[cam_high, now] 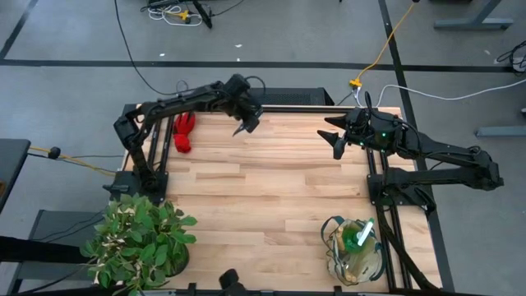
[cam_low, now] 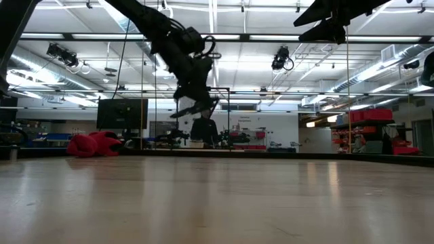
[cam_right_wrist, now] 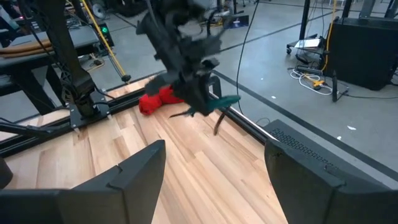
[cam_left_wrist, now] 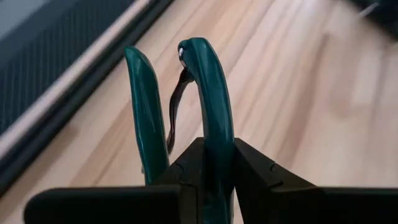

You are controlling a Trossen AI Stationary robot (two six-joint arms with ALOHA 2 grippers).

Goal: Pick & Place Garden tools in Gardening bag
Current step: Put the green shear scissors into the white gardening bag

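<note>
My left gripper hangs above the table's far edge, left of the middle, shut on pruning shears with green handles. The shears' blades are hidden behind the gripper. Red gloves lie on the table at the far left corner. The beige gardening bag stands at the near right corner with a green-and-white item sticking out of it. My right gripper waits open in the air at the far right. My left gripper pinches one of the shears' two green handles between its two fingers. The other handle passes outside one finger. Both handles run on forward past the fingertips, along the fingers. The shears are lifted clear of the table.
A leafy potted plant stands at the near left corner. A small dark object sits at the near edge. Bare wood lies between the gloves and the bag.
</note>
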